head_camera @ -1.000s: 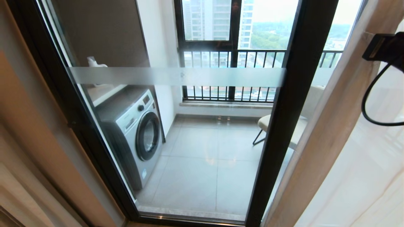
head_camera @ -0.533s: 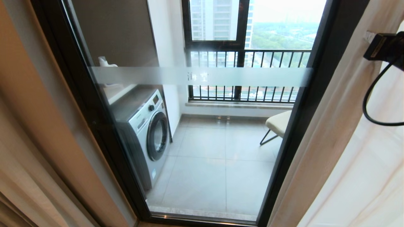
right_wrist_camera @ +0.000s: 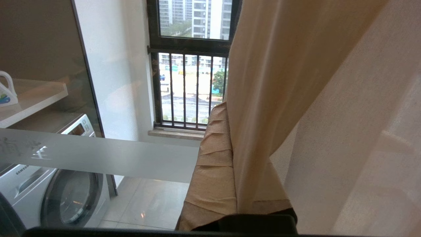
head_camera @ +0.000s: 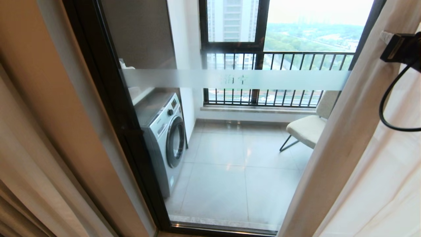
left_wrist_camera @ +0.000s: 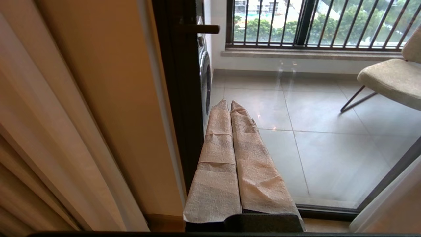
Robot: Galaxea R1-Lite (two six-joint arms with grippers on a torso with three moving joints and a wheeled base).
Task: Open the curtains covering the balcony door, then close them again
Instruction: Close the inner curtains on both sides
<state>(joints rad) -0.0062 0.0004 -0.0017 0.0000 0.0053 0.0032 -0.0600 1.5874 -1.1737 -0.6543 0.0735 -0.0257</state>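
Curtains (head_camera: 345,154) frame our view on both sides now, and we're looking straight through the balcony door (head_camera: 230,138) between them. On our right the heavy beige drape hangs from top to floor, with the thin cream sheer (head_camera: 388,184) just beside it, further right. On our left more pleated beige fabric (head_camera: 29,171) falls along the near edge, close against the wall. The door's thick black frame (head_camera: 125,131) runs down the left of the glass, and the frosted strip (head_camera: 236,79) crosses it at mid-height with faint characters on it.

Through the glass we see the grey tiled balcony floor (head_camera: 230,171). A white washing machine (head_camera: 164,138) stands at the left against the wall, a pale cushioned chair (head_camera: 307,130) sits at the right, partly hidden by the drape, and at the far side there's a black-framed window with railing bars (head_camera: 276,79).

Now the arms. Our right gripper (right_wrist_camera: 227,108) is up at the drape's edge, its cloth-wrapped fingers (right_wrist_camera: 210,158) pressed together with the beige drape fabric pinched between them; the fabric falls over the right-hand finger and covers it. In the head view only the black wrist part (head_camera: 403,47) and a looping black cable (head_camera: 389,105) show, far right, against the curtain.

Our left gripper (left_wrist_camera: 229,103) hangs low near the bottom left of the door, wrapped fingers (left_wrist_camera: 217,158) closed flat against each other with nothing between them, pointing at the balcony floor beside the black frame. A dark door handle (left_wrist_camera: 200,29) juts out just beyond it.
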